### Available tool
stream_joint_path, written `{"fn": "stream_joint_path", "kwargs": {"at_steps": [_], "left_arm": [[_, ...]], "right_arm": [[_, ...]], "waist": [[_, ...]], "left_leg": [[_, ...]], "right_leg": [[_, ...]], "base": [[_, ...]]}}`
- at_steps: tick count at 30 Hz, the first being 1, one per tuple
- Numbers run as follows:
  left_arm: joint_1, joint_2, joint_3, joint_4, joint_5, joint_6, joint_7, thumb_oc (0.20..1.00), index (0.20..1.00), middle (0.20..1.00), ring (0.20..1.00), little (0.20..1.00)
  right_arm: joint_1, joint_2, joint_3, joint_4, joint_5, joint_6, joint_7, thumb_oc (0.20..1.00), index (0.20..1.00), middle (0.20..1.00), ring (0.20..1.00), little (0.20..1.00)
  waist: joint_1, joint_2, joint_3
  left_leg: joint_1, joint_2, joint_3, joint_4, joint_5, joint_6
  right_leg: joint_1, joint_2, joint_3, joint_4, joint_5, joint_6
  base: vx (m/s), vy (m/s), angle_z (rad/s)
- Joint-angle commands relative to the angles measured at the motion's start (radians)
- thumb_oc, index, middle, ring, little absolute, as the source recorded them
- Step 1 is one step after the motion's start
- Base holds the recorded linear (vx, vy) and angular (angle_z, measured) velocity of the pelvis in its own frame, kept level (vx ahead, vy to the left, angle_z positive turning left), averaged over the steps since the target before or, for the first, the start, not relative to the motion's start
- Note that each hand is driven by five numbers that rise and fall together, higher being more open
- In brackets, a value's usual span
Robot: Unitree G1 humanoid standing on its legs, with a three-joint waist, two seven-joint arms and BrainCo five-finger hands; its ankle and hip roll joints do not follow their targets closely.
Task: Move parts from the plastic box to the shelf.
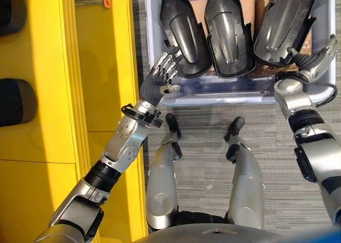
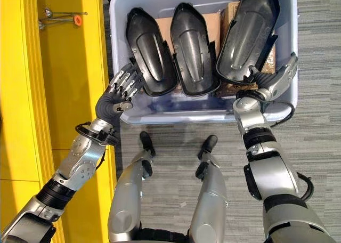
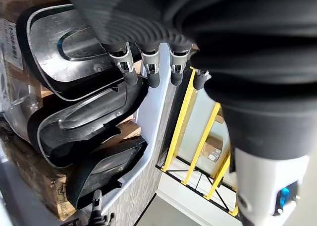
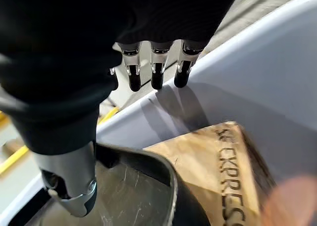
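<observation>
Nearest to us, our left hand (image 2: 118, 94) hangs at the near left corner of the plastic box (image 2: 123, 3), fingers straight and relaxed, their dark tips just beside the near end of the left part (image 2: 150, 51). It holds nothing. Our right hand (image 2: 274, 79) is at the near right corner, fingers extended over the rim; in the right wrist view the fingertips (image 4: 157, 80) stand clear of the box wall while the thumb sits by the edge of the right part (image 2: 250, 32), so this hand too is unclenched and empty.

All three dark moulded shells are in the box, leaning side by side on brown cardboard (image 2: 210, 22), with the middle part (image 2: 192, 48) between the other two. None has reached the yellow shelf (image 2: 64, 67), which runs along our left.

We judge the step in hand to be the first grasp. To do it well, we should commit to one shell rather than split attention. The left part seems the better pick, since it lies closest to the shelf. We would slide fingers under its near lip and set the thumb on the outer face. The shells overlap, so we should lift straight up to avoid dragging the neighbour, then clear the box rim before swinging left.
</observation>
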State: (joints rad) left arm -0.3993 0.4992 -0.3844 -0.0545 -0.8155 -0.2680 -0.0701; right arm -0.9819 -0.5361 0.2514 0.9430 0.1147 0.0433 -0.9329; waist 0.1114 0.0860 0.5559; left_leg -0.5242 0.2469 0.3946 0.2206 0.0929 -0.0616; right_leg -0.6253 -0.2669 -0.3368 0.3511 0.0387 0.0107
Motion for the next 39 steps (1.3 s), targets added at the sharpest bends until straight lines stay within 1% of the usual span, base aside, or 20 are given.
{"fn": "stream_joint_path", "kwargs": {"at_steps": [1, 4, 8, 10, 11, 14, 15, 16, 17, 18, 19, 20, 21, 23, 26, 31, 34, 37, 39], "left_arm": [[0.004, -0.002, -0.028, -0.059, -0.012, -0.021, -0.048, 1.000, 1.000, 1.000, 1.000, 1.000], [0.001, 0.002, -0.035, -0.054, -0.015, -0.018, -0.052, 1.000, 1.000, 1.000, 1.000, 1.000], [-0.005, 0.004, -0.041, -0.047, -0.017, -0.025, -0.045, 1.000, 1.000, 1.000, 1.000, 1.000], [-0.006, 0.006, -0.040, -0.044, -0.019, -0.027, -0.051, 1.000, 1.000, 1.000, 1.000, 1.000], [-0.008, 0.008, -0.040, -0.041, -0.018, -0.026, -0.049, 1.000, 1.000, 1.000, 1.000, 1.000], [-0.012, 0.012, -0.035, -0.028, -0.030, -0.026, -0.065, 1.000, 1.000, 1.000, 1.000, 1.000], [-0.004, 0.009, -0.039, -0.027, -0.029, -0.023, -0.064, 1.000, 1.000, 1.000, 1.000, 1.000], [-0.002, 0.009, -0.039, -0.025, -0.025, -0.024, -0.065, 1.000, 1.000, 1.000, 1.000, 1.000], [-0.011, 0.008, -0.036, -0.027, -0.023, -0.026, -0.062, 1.000, 1.000, 1.000, 1.000, 1.000], [-0.012, 0.009, -0.036, -0.029, -0.028, -0.025, -0.063, 1.000, 1.000, 1.000, 1.000, 1.000], [-0.013, 0.008, -0.036, -0.029, -0.026, -0.023, -0.060, 1.000, 1.000, 1.000, 1.000, 1.000], [-0.017, 0.004, -0.036, -0.026, -0.020, -0.023, -0.054, 1.000, 1.000, 1.000, 1.000, 1.000], [-0.020, 0.000, -0.041, -0.029, -0.020, -0.021, -0.043, 1.000, 1.000, 1.000, 1.000, 1.000], [-0.018, 0.000, -0.042, -0.038, -0.019, -0.019, -0.034, 1.000, 1.000, 1.000, 1.000, 1.000], [-0.021, -0.012, -0.052, -0.049, -0.008, -0.015, -0.019, 1.000, 1.000, 1.000, 1.000, 1.000], [-0.023, -0.026, -0.066, -0.055, 0.004, -0.018, 0.000, 1.000, 1.000, 1.000, 1.000, 1.000], [-0.022, -0.029, -0.068, -0.057, 0.003, -0.018, 0.003, 1.000, 1.000, 1.000, 1.000, 1.000], [-0.017, -0.030, -0.066, -0.058, 0.002, -0.023, 0.003, 1.000, 1.000, 1.000, 1.000, 1.000], [-0.017, -0.027, -0.063, -0.060, -0.004, -0.021, 0.002, 1.000, 1.000, 1.000, 1.000, 1.000]], "right_arm": [[-0.054, -0.052, 0.064, -0.021, -0.096, 0.042, 0.018, 1.000, 1.000, 1.000, 1.000, 1.000], [-0.067, -0.056, 0.086, -0.018, -0.118, 0.064, 0.024, 1.000, 1.000, 1.000, 1.000, 1.000], [-0.081, -0.060, 0.122, -0.005, -0.130, 0.098, 0.062, 1.000, 1.000, 1.000, 1.000, 1.000], [-0.085, -0.060, 0.134, 0.003, -0.117, 0.093, 0.090, 1.000, 1.000, 1.000, 1.000, 1.000], [-0.088, -0.058, 0.138, 0.008, -0.079, 0.093, 0.105, 1.000, 1.000, 1.000, 1.000, 1.000], [-0.088, -0.052, 0.140, 0.033, -0.046, 0.086, 0.105, 1.000, 1.000, 1.000, 1.000, 1.000], [-0.076, -0.046, 0.136, 0.045, 0.040, 0.077, 0.099, 1.000, 1.000, 1.000, 1.000, 1.000], [-0.072, -0.044, 0.133, 0.048, 0.089, 0.051, 0.089, 1.000, 1.000, 1.000, 1.000, 1.000], [-0.080, -0.043, 0.123, 0.050, 0.118, 0.029, 0.082, 1.000, 1.000, 1.000, 1.000, 1.000], [-0.077, -0.037, 0.111, 0.053, 0.145, -0.003, 0.063, 1.000, 1.000, 1.000, 1.000, 1.000], [-0.077, -0.031, 0.096, 0.056, 0.143, -0.020, 0.049, 1.000, 1.000, 1.000, 1.000, 1.000], [-0.078, -0.021, 0.077, 0.053, 0.130, -0.030, -0.007, 1.000, 1.000, 1.000, 1.000, 1.000], [-0.075, -0.015, 0.059, 0.046, 0.145, -0.065, -0.065, 1.000, 1.000, 1.000, 1.000, 1.000], [-0.062, -0.006, 0.028, 0.024, 0.091, -0.098, -0.098, 1.000, 1.000, 1.000, 1.000, 1.000], [-0.057, 0.011, 0.007, -0.024, 0.010, -0.124, -0.144, 1.000, 1.000, 1.000, 1.000, 1.000], [-0.044, 0.031, -0.004, -0.110, -0.092, -0.135, -0.176, 1.000, 1.000, 1.000, 1.000, 1.000], [-0.035, 0.037, -0.009, -0.129, -0.062, -0.135, -0.167, 1.000, 1.000, 1.000, 1.000, 1.000], [-0.013, 0.047, -0.024, -0.142, -0.046, -0.174, -0.170, 1.000, 1.000, 1.000, 1.000, 1.000], [-0.001, 0.055, -0.037, -0.156, -0.044, -0.173, -0.157, 1.000, 1.000, 1.000, 1.000, 1.000]], "waist": [[0.024, 0.047, -0.036], [0.026, 0.045, -0.036], [0.030, 0.043, -0.036], [0.032, 0.043, -0.036], [0.033, 0.044, -0.036], [0.036, 0.045, -0.036], [0.035, 0.045, -0.036], [0.035, 0.046, -0.036], [0.035, 0.047, -0.036], [0.035, 0.048, -0.036], [0.035, 0.049, -0.036], [0.035, 0.051, -0.036], [0.032, 0.053, -0.036], [0.027, 0.055, -0.036], [0.023, 0.059, -0.036], [0.013, 0.064, -0.036], [0.009, 0.065, -0.036], [0.003, 0.064, -0.036], [0.000, 0.064, -0.036]], "left_leg": [[-0.071, -0.019, -0.086, 0.044, -0.036, -0.057], [-0.077, -0.019, -0.089, 0.047, -0.036, -0.057], [-0.090, -0.016, -0.092, 0.054, -0.037, -0.057], [-0.096, -0.015, -0.093, 0.057, -0.037, -0.058], [-0.101, -0.015, -0.095, 0.061, -0.037, -0.058], [-0.108, -0.015, -0.097, 0.066, -0.038, -0.058], [-0.096, -0.019, -0.108, 0.079, -0.064, -0.070], [-0.099, -0.018, -0.108, 0.081, -0.065, -0.070], [-0.124, -0.014, -0.100, 0.075, -0.040, -0.059], [-0.128, -0.013, -0.101, 0.077, -0.041, -0.059], [-0.130, -0.013, -0.101, 0.077, -0.042, -0.059], [-0.134, -0.013, -0.099, 0.076, -0.040, -0.058], [-0.138, -0.012, -0.099, 0.078, -0.041, -0.059], [-0.143, -0.012, -0.099, 0.078, -0.040, -0.059], [-0.147, -0.011, -0.093, 0.076, -0.040, -0.060], [-0.148, -0.009, -0.083, 0.074, -0.039, -0.061], [-0.142, -0.008, -0.078, 0.067, -0.037, -0.062], [-0.137, -0.005, -0.072, 0.062, -0.034, -0.065], [-0.134, -0.005, -0.070, 0.060, -0.035, -0.065]], "right_leg": [[-0.039, 0.000, -0.001, 0.115, -0.086, 0.079], [-0.044, -0.002, -0.003, 0.117, -0.084, 0.080], [-0.053, -0.006, -0.006, 0.122, -0.084, 0.081], [-0.057, -0.007, -0.007, 0.124, -0.085, 0.081], [-0.061, -0.008, -0.007, 0.128, -0.085, 0.080], [-0.067, -0.010, -0.010, 0.133, -0.086, 0.079], [-0.058, -0.015, 0.002, 0.152, -0.111, 0.093], [-0.061, -0.015, 0.003, 0.154, -0.112, 0.092], [-0.084, -0.012, -0.007, 0.147, -0.090, 0.078], [-0.088, -0.012, -0.007, 0.150, -0.092, 0.077], [-0.090, -0.013, -0.008, 0.153, -0.094, 0.077], [-0.096, -0.012, -0.007, 0.154, -0.092, 0.077], [-0.102, -0.011, -0.005, 0.157, -0.092, 0.078], [-0.108, -0.008, -0.002, 0.157, -0.091, 0.079], [-0.114, -0.007, 0.001, 0.152, -0.089, 0.081], [-0.118, -0.008, 0.008, 0.141, -0.083, 0.083], [-0.115, -0.005, 0.011, 0.134, -0.081, 0.083], [-0.114, -0.002, 0.014, 0.126, -0.079, 0.083], [-0.112, -0.002, 0.015, 0.122, -0.078, 0.084]], "base": [[0.02, -0.001, 0.03], [0.01, -0.007, 0.03], [0.01, -0.013, 0.07], [0.00, 0.000, 0.00], [0.00, 0.000, 0.00], [0.03, -0.002, 0.00], [0.09, 0.002, 0.02], [0.02, 0.001, 0.05], [-0.06, 0.000, 0.05], [-0.06, 0.004, 0.05], [0.00, 0.000, 0.00], [0.00, 0.000, 0.00], [0.00, 0.000, 0.00], [0.00, 0.000, 0.00], [0.00, 0.000, 0.00], [-0.01, 0.026, -0.07], [-0.01, 0.009, -0.04], [0.00, 0.000, 0.00], [0.00, 0.000, 0.00]]}}
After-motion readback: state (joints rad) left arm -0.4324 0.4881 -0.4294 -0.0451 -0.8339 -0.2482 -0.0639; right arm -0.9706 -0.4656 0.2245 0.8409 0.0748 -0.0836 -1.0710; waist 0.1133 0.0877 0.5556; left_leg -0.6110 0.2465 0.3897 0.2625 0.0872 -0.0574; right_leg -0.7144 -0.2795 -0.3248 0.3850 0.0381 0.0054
